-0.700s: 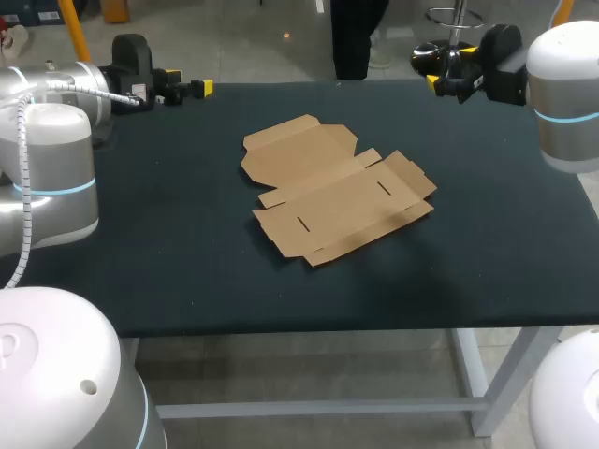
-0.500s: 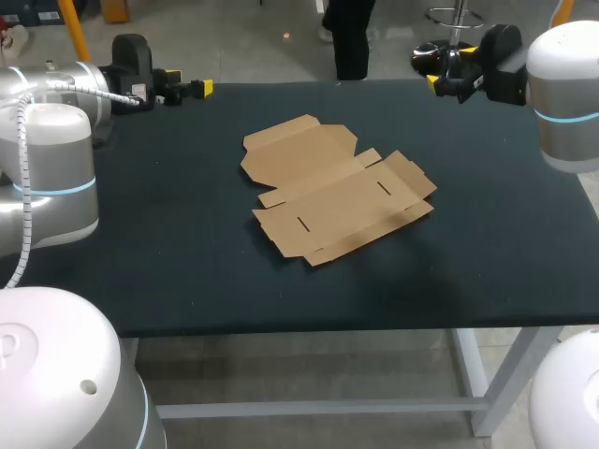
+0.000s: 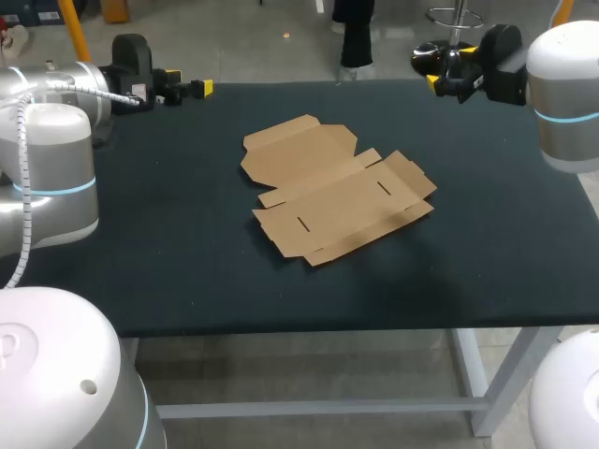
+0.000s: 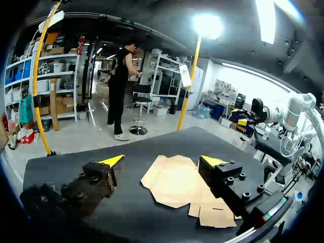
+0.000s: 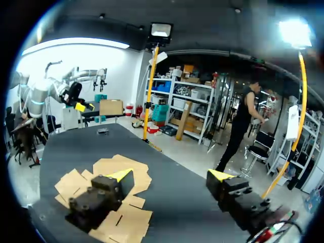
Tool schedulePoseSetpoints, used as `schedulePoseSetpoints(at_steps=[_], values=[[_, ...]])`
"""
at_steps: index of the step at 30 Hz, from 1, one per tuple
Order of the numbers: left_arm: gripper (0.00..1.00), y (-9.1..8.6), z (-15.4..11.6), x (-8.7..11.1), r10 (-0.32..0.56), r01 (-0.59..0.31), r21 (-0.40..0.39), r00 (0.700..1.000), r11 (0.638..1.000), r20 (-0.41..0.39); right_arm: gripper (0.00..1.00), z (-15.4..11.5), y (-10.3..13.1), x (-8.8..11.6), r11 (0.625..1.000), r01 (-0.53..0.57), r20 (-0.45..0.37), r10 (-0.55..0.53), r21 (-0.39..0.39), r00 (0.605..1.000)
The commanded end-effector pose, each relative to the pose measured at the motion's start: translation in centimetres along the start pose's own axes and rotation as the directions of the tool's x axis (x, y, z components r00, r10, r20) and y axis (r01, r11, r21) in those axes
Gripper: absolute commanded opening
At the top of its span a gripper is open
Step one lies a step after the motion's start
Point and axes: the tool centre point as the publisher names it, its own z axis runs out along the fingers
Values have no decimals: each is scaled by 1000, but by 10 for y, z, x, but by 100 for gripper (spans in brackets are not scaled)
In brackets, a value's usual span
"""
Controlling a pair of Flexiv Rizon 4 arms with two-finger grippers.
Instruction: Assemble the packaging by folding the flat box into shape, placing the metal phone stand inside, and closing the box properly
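A flat, unfolded brown cardboard box [image 3: 334,190] lies in the middle of the dark table [image 3: 168,243], its flaps spread out. My left gripper [image 3: 183,90] hangs open over the far left corner, well away from the box. My right gripper [image 3: 442,83] hangs open over the far right edge, also apart from it. In the left wrist view the box [image 4: 179,185] lies ahead of the open gripper [image 4: 163,160]. From the right wrist, the box [image 5: 109,192] shows partly behind one finger of the open gripper [image 5: 169,175]. What looks like the metal phone stand lies at the far end of the table in the right wrist view.
Dark table surface surrounds the box on all sides. Across the table, my right arm [image 4: 291,109] shows in the left wrist view and my left arm [image 5: 55,91] in the right wrist view.
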Motion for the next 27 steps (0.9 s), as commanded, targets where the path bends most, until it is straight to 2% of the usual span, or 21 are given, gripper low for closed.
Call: schedulePoseSetpoints(at_steps=[1, 7, 11, 16, 22, 27], values=[[100, 0, 0, 0, 0, 0, 0, 1000, 1000, 1, 100, -1, -1, 0, 1000, 0, 1, 0, -3, 1000], [100, 0, 0, 0, 0, 0, 0, 1000, 1000, 1, 100, -1, -1, 0, 1000, 0, 1, 0, -3, 1000], [100, -1, 6, 3, -13, 12, -36, 1000, 999, -22, 100, 0, -2, -1, 1000, -12, -14, 12, 10, 1000], [100, -4, 6, 7, -116, 111, -116, 993, 987, -37, 100, -2, -2, -4, 987, -91, 1, 91, 134, 996], [100, -6, 2, 11, -264, 253, -229, 964, 940, -19, 100, -9, -5, -7, 954, -161, 3, 166, 254, 986], [100, -4, -1, 16, -374, 358, -320, 927, 877, 14, 100, -17, -11, -10, 919, -213, -26, 235, 331, 972]])
